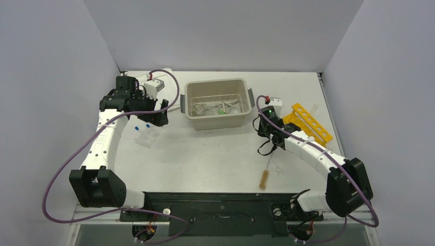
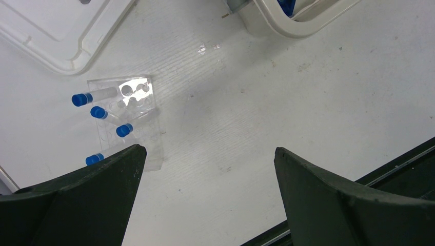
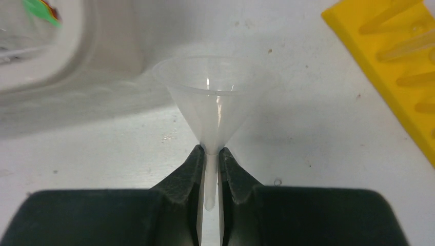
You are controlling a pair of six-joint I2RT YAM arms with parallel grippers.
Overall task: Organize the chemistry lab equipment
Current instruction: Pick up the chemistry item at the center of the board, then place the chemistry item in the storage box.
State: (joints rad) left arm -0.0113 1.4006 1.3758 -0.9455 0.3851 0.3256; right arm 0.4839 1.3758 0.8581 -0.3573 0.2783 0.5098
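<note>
Pinching the clear funnel by its stem, the right claw sits between beige tub and yellow rack right of the counter's middle; pickup step in hand; next move likely calls for lifting, then releasing over the tub; left claw hangs spread above the blue-capped tubes.

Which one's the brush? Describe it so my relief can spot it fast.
From the beige tub, come toward the near edge, beside the right arm: the brush lies on the table. Only it has a brown bristle tuft.
</note>
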